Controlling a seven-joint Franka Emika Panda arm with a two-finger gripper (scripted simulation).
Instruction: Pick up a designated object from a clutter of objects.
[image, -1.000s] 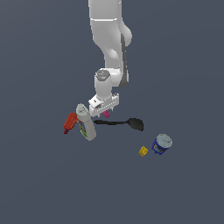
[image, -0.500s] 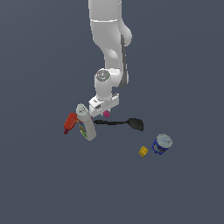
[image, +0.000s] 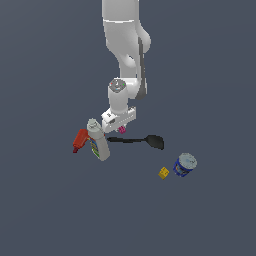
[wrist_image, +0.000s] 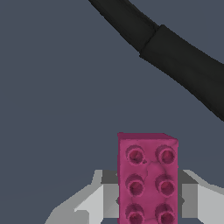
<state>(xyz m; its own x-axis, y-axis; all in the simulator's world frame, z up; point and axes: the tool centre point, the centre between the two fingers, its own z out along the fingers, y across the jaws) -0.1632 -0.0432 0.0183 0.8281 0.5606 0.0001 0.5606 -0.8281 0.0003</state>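
The gripper (wrist_image: 147, 199) straddles the small magenta studded plastic brick (wrist_image: 147, 177), one finger close against each long side, apparently clamping it for lifting; the black spatula (wrist_image: 175, 54) lies just beyond.

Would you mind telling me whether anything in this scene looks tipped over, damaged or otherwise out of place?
The red bottle lies tipped on its side, touching the upright white labelled bottle, at the exterior view's left. The blue-and-white can stands upright. The pink brick sits studs-up between the fingers, looking intact.
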